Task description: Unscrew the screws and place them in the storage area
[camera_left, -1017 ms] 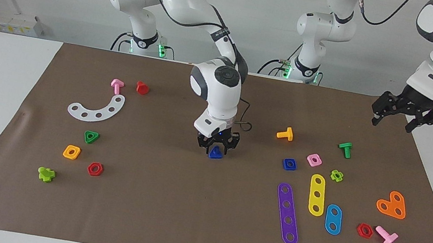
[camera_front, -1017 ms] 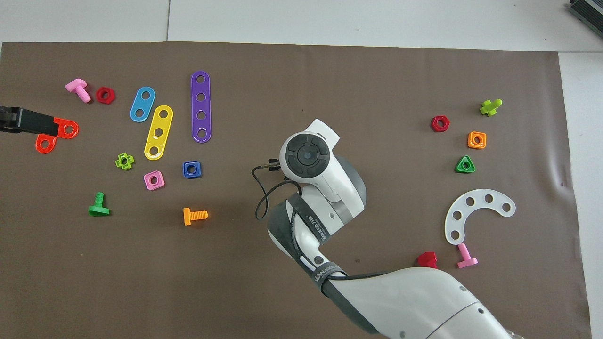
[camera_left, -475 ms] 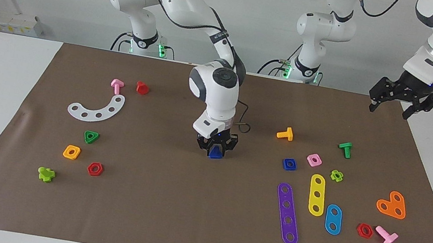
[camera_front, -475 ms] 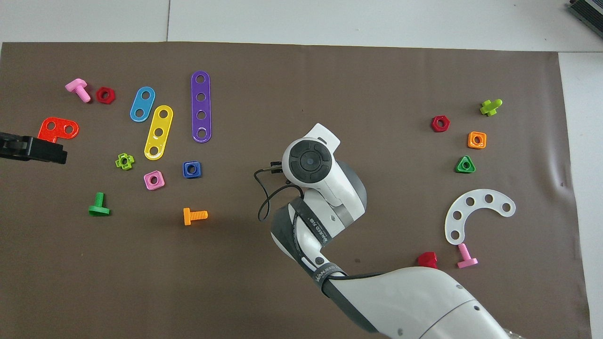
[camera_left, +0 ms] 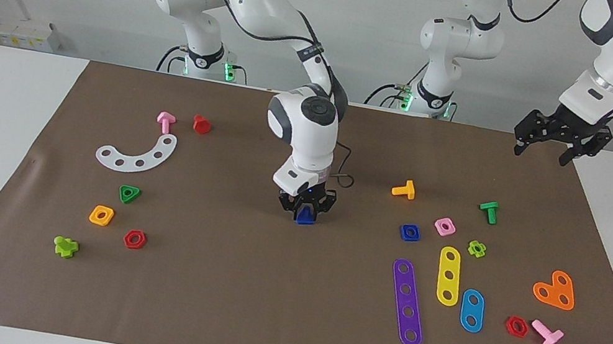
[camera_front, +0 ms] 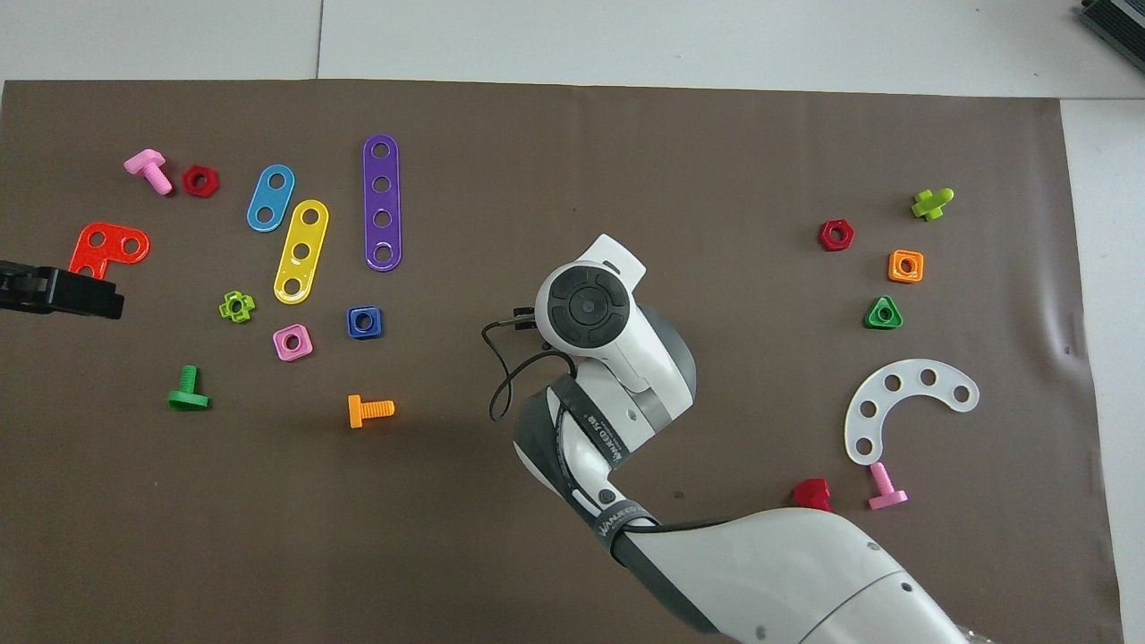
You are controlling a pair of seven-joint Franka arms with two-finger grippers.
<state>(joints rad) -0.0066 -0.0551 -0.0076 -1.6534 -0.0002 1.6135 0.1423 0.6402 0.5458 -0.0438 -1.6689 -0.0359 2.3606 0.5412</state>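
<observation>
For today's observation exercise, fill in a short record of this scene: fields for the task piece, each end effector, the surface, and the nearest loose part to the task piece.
Task piece: dark-blue bolt, at the middle of the mat
Right end effector: down at the mat, fingers closing around the dark-blue bolt
Left end effector: open, empty, raised over the mat's edge at the left arm's end, waiting
Surface: brown paper mat on a white table
Nearest loose part: blue square nut, toward the left arm's end
</observation>
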